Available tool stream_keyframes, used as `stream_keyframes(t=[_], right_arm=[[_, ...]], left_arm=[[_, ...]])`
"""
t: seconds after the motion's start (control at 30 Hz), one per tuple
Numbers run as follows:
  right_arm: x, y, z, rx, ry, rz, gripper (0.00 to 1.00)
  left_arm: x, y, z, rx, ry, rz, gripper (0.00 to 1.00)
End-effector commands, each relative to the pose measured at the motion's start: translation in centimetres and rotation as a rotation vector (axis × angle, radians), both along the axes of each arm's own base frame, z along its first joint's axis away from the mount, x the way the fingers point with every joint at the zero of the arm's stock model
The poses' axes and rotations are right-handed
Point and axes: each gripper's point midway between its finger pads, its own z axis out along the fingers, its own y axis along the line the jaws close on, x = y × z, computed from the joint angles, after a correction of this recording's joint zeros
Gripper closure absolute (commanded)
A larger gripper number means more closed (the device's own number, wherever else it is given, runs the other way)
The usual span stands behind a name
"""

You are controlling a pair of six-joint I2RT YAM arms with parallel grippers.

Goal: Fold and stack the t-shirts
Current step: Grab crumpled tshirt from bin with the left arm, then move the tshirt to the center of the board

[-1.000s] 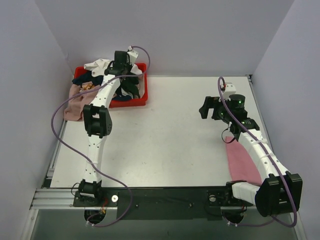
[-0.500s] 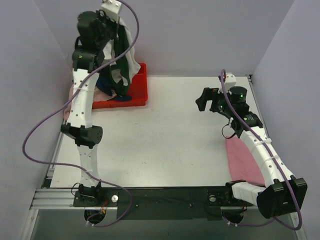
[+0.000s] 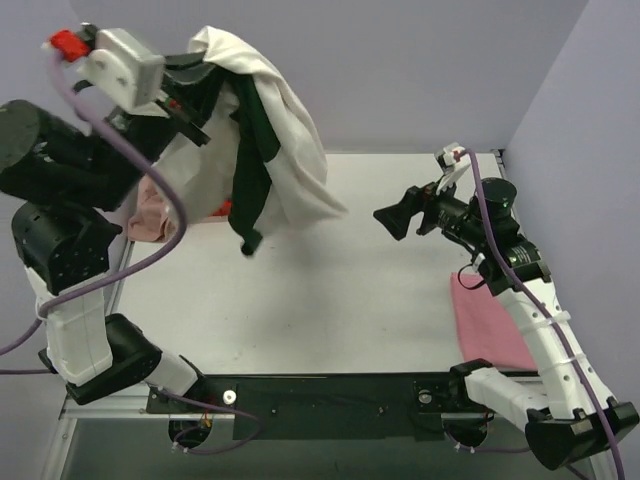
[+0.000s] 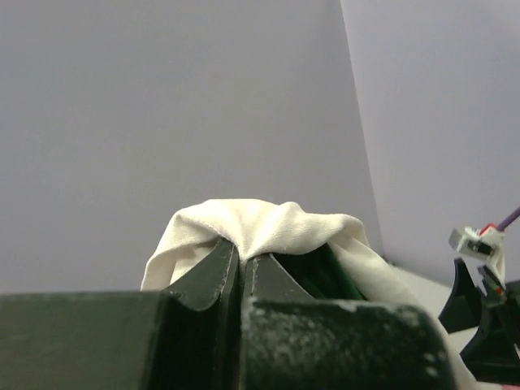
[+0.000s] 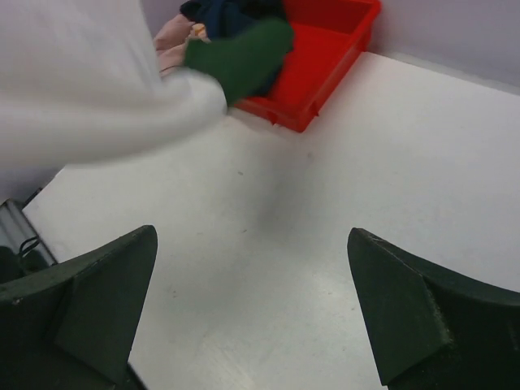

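**Left claw holds the white tee aloft; right claw waits wide open**

The left claw (image 4: 242, 258) is pinched fully shut. Its two dark fingers (image 4: 213, 268) are pressed together on a bunched ridge of the white t-shirt (image 3: 290, 150). In the overhead view the shirt hangs high at the upper left of the frame, draping down in loose folds. A dark green sleeve (image 3: 250, 190) dangles lowest, clear of the table (image 3: 330, 300).

The right claw (image 5: 252, 236) stands spread as wide as it goes and holds nothing. It sits at centre right of the overhead view, pointing toward the hanging cloth and well apart from it.

Behind the shirt, the red crate (image 5: 325, 49) lies in the upper part of the right wrist view, with navy cloth (image 5: 231, 12) in it. A dusty pink t-shirt (image 3: 150, 215) shows at the left edge of the overhead view. A pink t-shirt (image 3: 485, 320) lies flat at the lower right, under the right arm.

The tee looks light, limp and not slippery, and it will sag and twist from this single pinch. A second hold on a free corner or on the hem below would likely let it spread flat. A bite on the bunched middle would probably only gather more folds.
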Motion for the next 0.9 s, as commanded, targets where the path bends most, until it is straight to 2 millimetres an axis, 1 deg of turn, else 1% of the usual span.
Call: stream_keyframes(t=[0.0,0.03,0.07,0.1,0.13,0.17,0.2,0.23,0.27,0.3,0.33,0.37,0.4,0.43,0.47,0.5,0.53,0.57,0.6,0.63,0.67,0.7,0.73,0.77,0.8,0.83,0.87], right_arm=[[-5.9,1.2,0.1,0.016,0.051,0.172,0.03],[-6.5,1.3,-0.6,0.017,0.067,0.189,0.02],[-7.1,1.2,-1.6,0.019,0.088,0.192,0.02],[-7.2,1.0,-2.2,0.018,0.105,0.181,0.02],[-7.4,0.8,-3.2,0.014,0.146,0.161,0.03],[-7.0,0.3,-3.7,0.001,0.164,0.115,0.04],[-7.1,-0.1,-4.7,-0.016,0.210,0.081,0.05],[-6.5,-1.1,-5.2,-0.039,0.226,0.011,0.06],[-6.8,-1.5,-5.7,-0.055,0.264,-0.017,0.06],[-6.5,-2.5,-6.1,-0.076,0.280,-0.080,0.07],[-6.8,-2.9,-6.7,-0.083,0.317,-0.112,0.07],[-6.6,-3.7,-7.1,-0.101,0.332,-0.171,0.09],[-7.0,-3.8,-7.9,-0.103,0.379,-0.196,0.10],[-6.9,-4.5,-8.5,-0.120,0.395,-0.253,0.13],[-7.2,-4.8,-9.4,-0.135,0.435,-0.301,0.14],[-7.5,-4.9,-9.9,-0.138,0.456,-0.322,0.16],[-8.2,-4.6,-10.8,-0.154,0.488,-0.344,0.17],[-8.9,-3.6,-11.4,-0.178,0.496,-0.321,0.19],[-9.3,-3.6,-12.8,-0.195,0.528,-0.355,0.20],[-10.1,-2.7,-14.0,-0.244,0.528,-0.335,0.20],[-10.2,-3.1,-15.7,-0.280,0.537,-0.380,0.20],[-11.2,-1.8,-17.2,-0.334,0.546,-0.338,0.20],[-11.7,-1.7,-18.9,-0.368,0.568,-0.349,0.20],[-12.4,-0.6,-20.4,-0.411,0.595,-0.321,0.20],[-12.7,0.2,-21.4,-0.428,0.607,-0.299,0.19],[-12.9,1.6,-22.7,-0.458,0.618,-0.267,0.17],[-13.1,2.5,-23.3,-0.471,0.624,-0.242,0.16]], left_arm=[[6.4,-5.2,-11.2,0.160,0.342,0.035,1.00],[7.1,-5.6,-12.8,0.174,0.384,0.045,1.00],[7.9,-6.4,-15.2,0.201,0.441,0.047,1.00],[8.2,-6.8,-16.0,0.190,0.470,0.045,1.00],[8.9,-7.6,-18.3,0.220,0.521,0.041,1.00],[9.3,-8.7,-20.0,0.238,0.559,0.019,1.00],[9.8,-9.5,-22.0,0.266,0.601,0.008,1.00],[10.5,-10.5,-23.6,0.281,0.637,-0.007,1.00],[11.0,-11.7,-25.7,0.314,0.676,-0.037,1.00],[11.3,-12.6,-26.7,0.322,0.694,-0.069,1.00],[12.3,-13.6,-29.0,0.346,0.736,-0.076,1.00],[13.0,-14.2,-29.7,0.340,0.747,-0.085,1.00],[14.1,-15.0,-31.7,0.362,0.775,-0.081,1.00],[14.8,-15.5,-32.3,0.365,0.773,-0.078,1.00],[15.7,-16.2,-34.1,0.389,0.792,-0.079,1.00],[16.6,-16.4,-34.5,0.381,0.786,-0.073,1.00],[17.2,-16.5,-35.7,0.387,0.804,-0.065,1.00],[17.9,-16.5,-35.9,0.378,0.794,-0.058,1.00],[18.1,-16.6,-37.0,0.394,0.806,-0.054,1.00],[18.5,-16.4,-37.3,0.404,0.797,-0.037,1.00],[18.4,-16.3,-38.1,0.417,0.808,-0.032,1.00],[18.4,-16.2,-38.3,0.419,0.808,-0.029,1.00],[18.0,-16.1,-38.9,0.431,0.823,-0.038,1.00],[17.8,-16.1,-39.3,0.432,0.835,-0.042,1.00],[17.5,-15.9,-39.6,0.438,0.848,-0.044,1.00],[17.3,-15.7,-39.7,0.434,0.864,-0.041,1.00],[17.3,-15.4,-39.9,0.435,0.880,-0.032,1.00]])
